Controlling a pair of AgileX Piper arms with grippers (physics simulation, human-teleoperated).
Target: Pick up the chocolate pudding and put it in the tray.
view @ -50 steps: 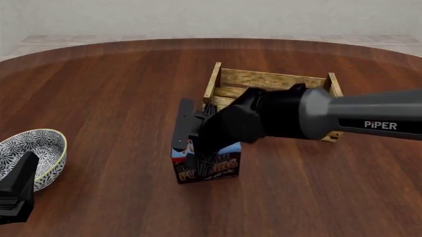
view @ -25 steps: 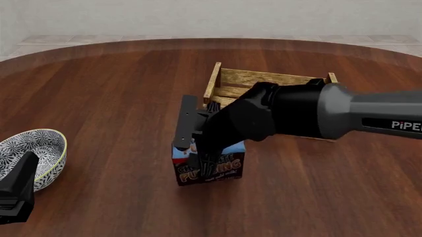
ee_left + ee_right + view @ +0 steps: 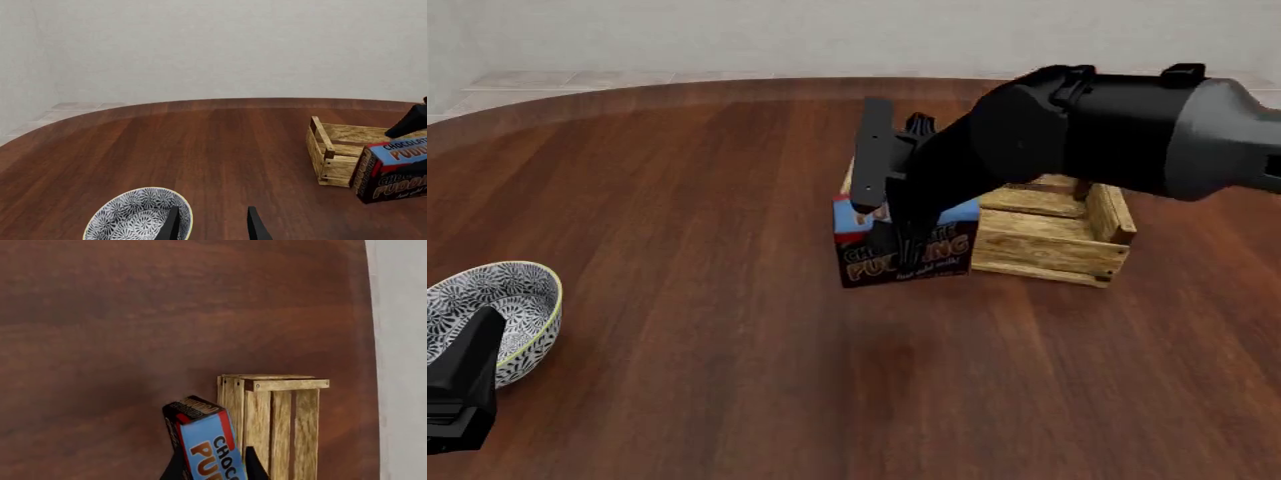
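My right gripper (image 3: 894, 238) is shut on the chocolate pudding (image 3: 910, 256), a small carton with a blue top and a dark brown lower part. It holds the carton in the air just at the near left end of the tray (image 3: 1054, 245), a light wooden slat crate. In the right wrist view the pudding (image 3: 207, 445) sits between the fingers, beside the tray (image 3: 280, 425). The left wrist view shows the pudding (image 3: 393, 167) in front of the tray (image 3: 333, 155). My left gripper (image 3: 210, 225) is open and empty, far to the left.
A blue-and-white patterned bowl (image 3: 494, 310) stands at the table's left, right by my left gripper (image 3: 461, 385); it also shows in the left wrist view (image 3: 137, 220). The round wooden table's far edge (image 3: 827, 82) meets a pale wall.
My right gripper has lifted the pudding off the table and carried it away and to the right, up to the tray's left end. The left arm has not moved.
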